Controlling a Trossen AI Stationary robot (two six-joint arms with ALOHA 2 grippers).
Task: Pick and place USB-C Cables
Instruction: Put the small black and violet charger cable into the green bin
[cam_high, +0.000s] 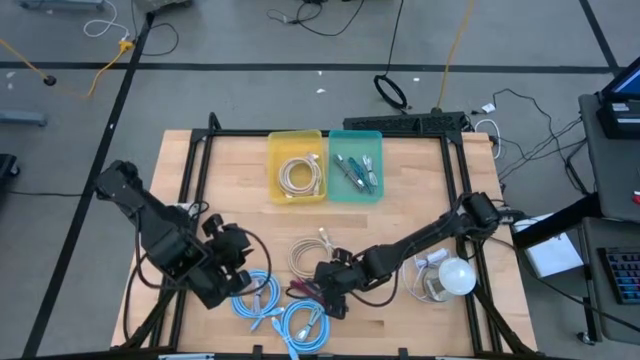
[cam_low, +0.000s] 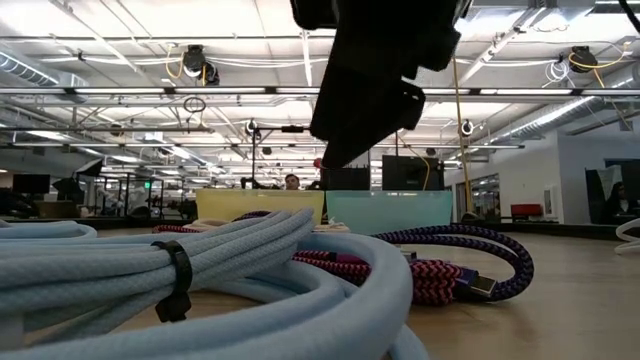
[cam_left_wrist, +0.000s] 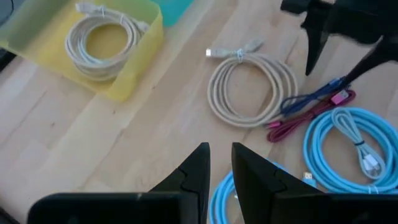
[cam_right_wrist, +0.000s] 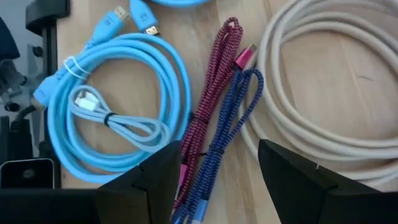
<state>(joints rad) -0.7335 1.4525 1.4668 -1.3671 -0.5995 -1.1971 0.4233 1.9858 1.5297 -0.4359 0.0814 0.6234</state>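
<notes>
Bench (cam_high: 400, 180) carries a yellow bin (cam_high: 296, 166) holding one beige coil (cam_high: 300, 175) and a teal bin (cam_high: 355, 165) with short cables (cam_high: 352, 170) inside. Loose on the wood: a second beige coil (cam_high: 308, 255), a maroon cable (cam_right_wrist: 210, 106) and a purple cable (cam_right_wrist: 231, 118) lying side by side, and two light blue coils (cam_high: 257, 298) near the front edge. Right gripper (cam_right_wrist: 216, 186) hangs just above the maroon and purple pair with its fingers part open, one to each side of them, holding nothing. Left gripper (cam_left_wrist: 219, 171) hovers over the bench near a light blue coil, fingers nearly closed with a narrow gap, empty. A white bulb (cam_high: 458, 275) with its cord sits at the right side.
</notes>
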